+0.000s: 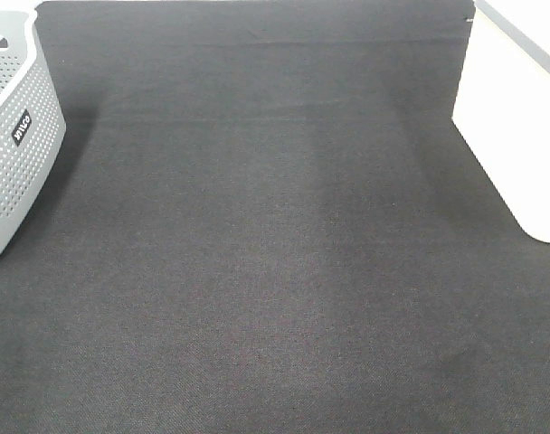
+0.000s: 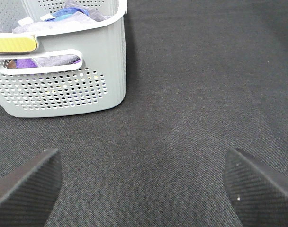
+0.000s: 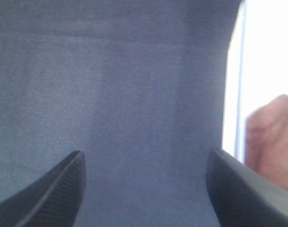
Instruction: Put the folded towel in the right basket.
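Observation:
No towel lies on the black cloth. Folded cloths, grey, blue and purple [image 2: 70, 16], sit inside the grey perforated basket [image 2: 63, 90], which stands at the far left edge in the high view [image 1: 17, 154]. My left gripper [image 2: 144, 189] is open and empty, well above the cloth a short way in front of that basket. My right gripper [image 3: 144, 189] is open and empty over bare cloth. Neither arm shows in the high view. A white, overexposed container [image 1: 519, 127] stands at the right edge; its inside is not visible in that view.
The black cloth [image 1: 275, 253] covers the whole table between the two containers. In the right wrist view the white container [image 3: 267, 56] is bright, with a blurred pinkish shape [image 3: 272, 142] inside it that I cannot identify.

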